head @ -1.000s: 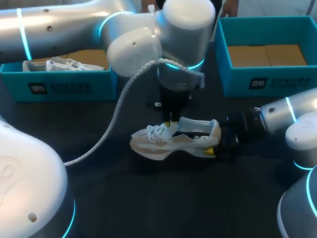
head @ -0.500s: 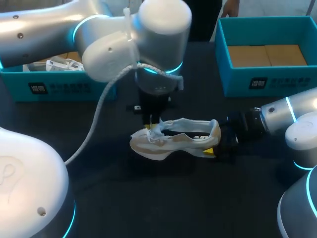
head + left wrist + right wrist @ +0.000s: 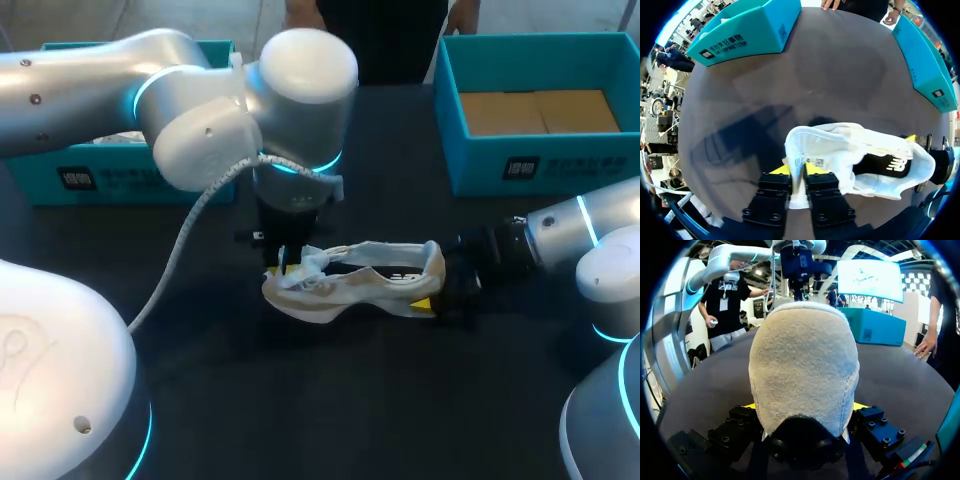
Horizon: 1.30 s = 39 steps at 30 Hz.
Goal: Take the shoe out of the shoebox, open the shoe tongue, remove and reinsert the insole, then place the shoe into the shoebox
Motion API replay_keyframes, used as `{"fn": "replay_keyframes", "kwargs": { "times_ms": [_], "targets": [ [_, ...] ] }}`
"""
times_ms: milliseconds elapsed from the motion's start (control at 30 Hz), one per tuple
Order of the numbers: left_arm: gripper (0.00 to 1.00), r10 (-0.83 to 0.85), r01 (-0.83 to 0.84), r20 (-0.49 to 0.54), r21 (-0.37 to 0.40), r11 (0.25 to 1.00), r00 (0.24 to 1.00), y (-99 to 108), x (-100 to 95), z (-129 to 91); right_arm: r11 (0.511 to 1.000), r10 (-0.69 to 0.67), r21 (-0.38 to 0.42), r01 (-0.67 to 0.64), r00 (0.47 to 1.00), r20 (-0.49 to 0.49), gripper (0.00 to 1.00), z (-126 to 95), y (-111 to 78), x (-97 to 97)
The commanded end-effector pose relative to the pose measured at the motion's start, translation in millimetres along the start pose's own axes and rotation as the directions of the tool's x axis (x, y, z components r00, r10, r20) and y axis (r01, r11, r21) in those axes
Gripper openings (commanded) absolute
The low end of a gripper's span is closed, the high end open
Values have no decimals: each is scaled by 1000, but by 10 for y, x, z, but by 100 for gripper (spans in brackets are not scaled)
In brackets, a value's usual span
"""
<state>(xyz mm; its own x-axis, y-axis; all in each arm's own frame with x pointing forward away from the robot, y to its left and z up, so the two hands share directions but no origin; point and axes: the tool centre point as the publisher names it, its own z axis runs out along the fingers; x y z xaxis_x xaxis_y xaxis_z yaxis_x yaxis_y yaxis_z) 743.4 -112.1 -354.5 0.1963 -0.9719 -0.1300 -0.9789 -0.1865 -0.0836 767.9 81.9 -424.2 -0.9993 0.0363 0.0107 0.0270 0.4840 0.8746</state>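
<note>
— So, place of the shoe (image 3: 350, 282)?

— Near the middle of the table (image 3: 300, 420), well apart from both boxes. Points with the toe toward the left edge and with the heel (image 3: 804, 355) toward the right edge. Stands upright, opening upward. Sole on the tabletop or just above it: not possible to tell.

— And the left gripper (image 3: 798, 170)?

— Hangs above the front part of the shoe, fingers pointing down. Jaws almost fully together, with only a thin gap. Holds in that gap the white tongue (image 3: 801, 150), pinched from two sides by the yellow fingertips (image 3: 782, 170). Tongue stretched out from the opening toward the gripper, with the dark inside of the shoe showing behind it.

— Anything else on that arm?

— Only a white cable (image 3: 190, 250), hanging in a loose curve from the left arm (image 3: 150, 110) toward the near left corner.

— Right gripper (image 3: 805, 406)?

— Sits low, between the shoe and the right edge, about level with the tabletop. Jaws wide apart, as wide as the heel, with one yellow tip on each side of it, both against the grey fabric. Grips the shoe by the heel in this way.

— Shoeboxes?

— Two, both teal, both open on top. Left shoebox (image 3: 110, 178) by the far left corner, partly hidden behind the left arm. Right shoebox (image 3: 540, 165) by the far right corner, showing a brown cardboard bottom.
</note>
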Motion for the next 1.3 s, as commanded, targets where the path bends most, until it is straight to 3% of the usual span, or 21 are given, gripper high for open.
{"fn": "replay_keyframes", "kwargs": {
  "times_ms": [33,67,100,200,233,400,633,867,1000,1200,1300],
  "targets": [
    [42,-3,3,3,-7,1000,1000,-23,42,162,1000,1,4,-1,1000,1,0,12,3,-7],
    [51,-7,7,0,-11,1000,1000,-27,39,180,1000,1,4,-1,1000,1,0,12,3,-7],
    [71,-11,11,2,-14,1000,1000,-33,34,199,1000,1,4,-1,1000,1,0,12,3,-7],
    [96,-17,17,3,-18,1000,1000,-38,12,234,1000,1,4,-1,1000,1,0,12,3,-7],
    [100,-22,22,3,-22,1000,1000,-37,-3,248,1000,1,4,-1,1000,1,0,12,3,-7],
    [100,-18,18,1,-35,999,1000,-22,-48,281,1000,1,4,-1,1000,1,0,12,3,-7],
    [100,119,-120,-105,-3,993,987,11,-16,-76,1000,1,4,-1,1000,1,0,12,3,-7],
    [100,376,-377,-184,28,926,908,4,106,-399,1000,1,4,-1,1000,1,0,12,3,-7],
    [100,575,-582,-223,42,812,787,22,223,-538,1000,1,4,-1,1000,1,0,12,3,-7],
    [100,853,-834,-212,195,516,478,119,393,-787,1000,1,4,-1,1000,1,0,12,3,-7],
    [100,906,-880,-214,236,411,366,114,469,-936,1000,1,4,-1,1000,1,0,12,3,-7]
  ]
}}
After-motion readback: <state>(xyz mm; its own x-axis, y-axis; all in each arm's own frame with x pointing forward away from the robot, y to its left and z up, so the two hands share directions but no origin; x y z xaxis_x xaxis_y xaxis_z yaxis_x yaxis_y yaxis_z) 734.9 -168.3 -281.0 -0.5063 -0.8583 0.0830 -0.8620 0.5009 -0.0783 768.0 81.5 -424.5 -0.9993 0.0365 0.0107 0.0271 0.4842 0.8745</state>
